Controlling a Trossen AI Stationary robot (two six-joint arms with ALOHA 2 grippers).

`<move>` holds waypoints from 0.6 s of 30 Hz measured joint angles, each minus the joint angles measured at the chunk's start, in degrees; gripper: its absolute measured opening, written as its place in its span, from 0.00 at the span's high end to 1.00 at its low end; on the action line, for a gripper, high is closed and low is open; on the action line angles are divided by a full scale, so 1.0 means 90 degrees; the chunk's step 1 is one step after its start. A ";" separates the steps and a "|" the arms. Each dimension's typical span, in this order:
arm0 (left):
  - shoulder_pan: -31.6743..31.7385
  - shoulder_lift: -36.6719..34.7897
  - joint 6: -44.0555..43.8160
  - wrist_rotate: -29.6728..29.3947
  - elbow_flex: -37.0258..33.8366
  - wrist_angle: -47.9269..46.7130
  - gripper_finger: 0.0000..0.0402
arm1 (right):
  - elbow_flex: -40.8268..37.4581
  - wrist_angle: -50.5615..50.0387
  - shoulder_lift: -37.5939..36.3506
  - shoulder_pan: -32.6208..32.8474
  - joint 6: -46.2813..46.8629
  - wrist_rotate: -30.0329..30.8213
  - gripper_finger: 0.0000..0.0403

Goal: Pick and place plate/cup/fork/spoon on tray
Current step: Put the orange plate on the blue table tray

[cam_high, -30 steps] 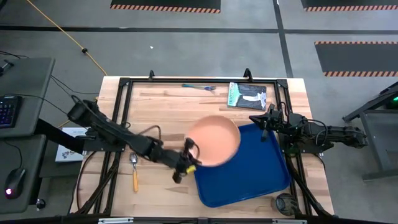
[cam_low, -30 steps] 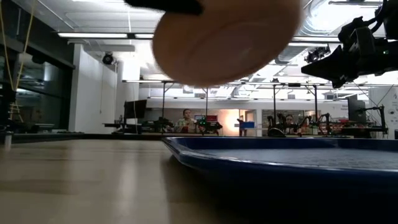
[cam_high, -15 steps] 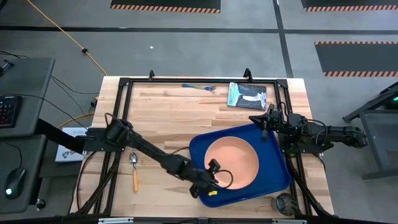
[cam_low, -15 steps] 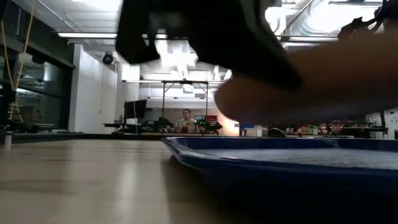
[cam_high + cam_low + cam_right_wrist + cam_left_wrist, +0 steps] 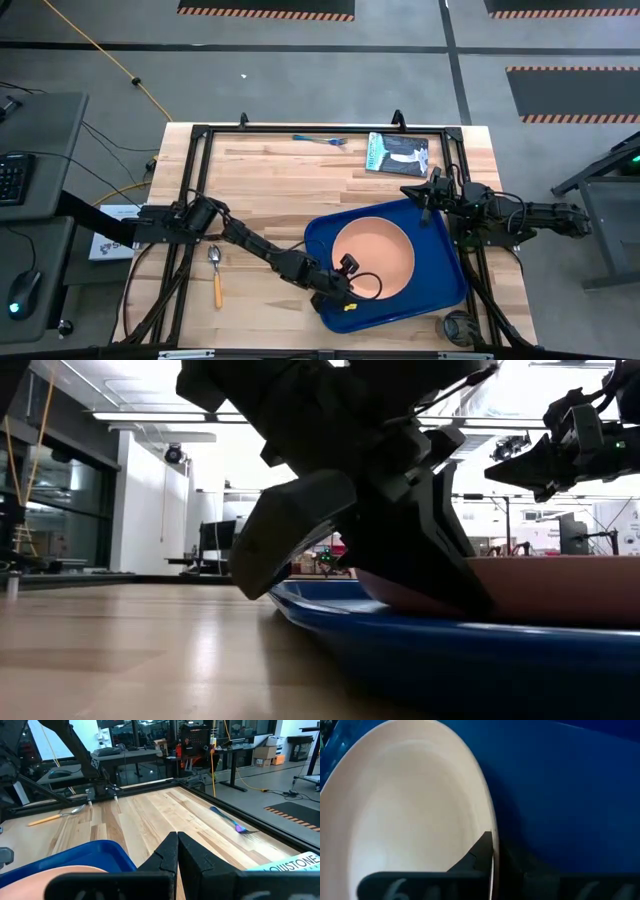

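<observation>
Plate: the peach-orange plate (image 5: pixel 372 259) lies flat inside the tray, near its middle; the low view shows its wall (image 5: pixel 560 585) sitting on the tray floor.
Tray: the deep-blue tray (image 5: pixel 443 280) sits on the wooden table (image 5: pixel 270 180) toward the table's 4 o'clock.
Left gripper: the left gripper (image 5: pixel 352 291) is low at the plate's 7 o'clock edge, clenched on the plate's rim; in the left wrist view one dark finger (image 5: pixel 481 851) lies inside the rim (image 5: pixel 490 815) and the other outside it.
Right gripper: the right gripper (image 5: pixel 413 192) hangs above the tray's 12 o'clock corner, its fingers (image 5: pixel 170 852) pressed together with nothing between them.
Spoon: the spoon (image 5: pixel 217 274) lies on the table at about 8 o'clock, well apart from the tray.
Fork: the fork (image 5: pixel 320 139) lies at the table's 12 o'clock edge, near a small dark book (image 5: pixel 397 154).
</observation>
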 joint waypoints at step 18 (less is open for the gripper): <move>0.0371 0.0003 -0.0721 0.0728 -0.0007 0.0918 0.80 | 0.0000 0.0000 0.0000 -0.0002 0.0000 0.0000 0.99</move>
